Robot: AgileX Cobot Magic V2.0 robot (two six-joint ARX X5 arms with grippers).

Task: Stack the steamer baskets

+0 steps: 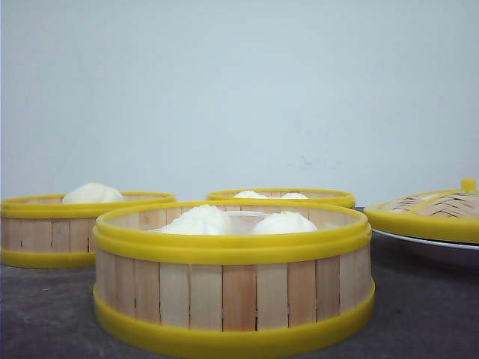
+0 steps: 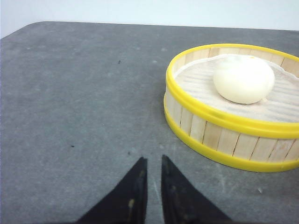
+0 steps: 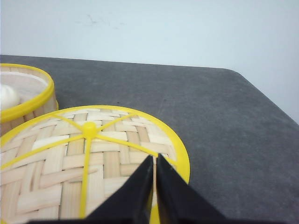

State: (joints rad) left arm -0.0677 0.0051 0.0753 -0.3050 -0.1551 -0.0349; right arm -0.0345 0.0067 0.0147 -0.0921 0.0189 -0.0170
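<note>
Stacking has not begun, as I judge it: all three steamer baskets sit apart on the grey table (image 1: 45,321). Nearest the front edge stands the near basket (image 1: 232,280) with two white buns (image 1: 198,219); farther back toward the left edge is the left basket (image 1: 45,228) holding one bun, and behind, nearer the far edge, the rear basket (image 1: 281,196) with two.

My left gripper (image 2: 153,168) hangs over bare tabletop just beside the left basket (image 2: 233,121), fingers nearly together, holding nothing. My right gripper (image 3: 154,163) is likewise almost closed and empty, above the woven lid (image 3: 84,158), which rests on a white plate (image 1: 434,247) toward the right edge.

I would open each gripper wide, take a basket by its rim wall, lift level so the buns stay put, and seat yellow rim on yellow rim squarely.

Beyond the far edge is a plain pale wall (image 1: 239,90).
</note>
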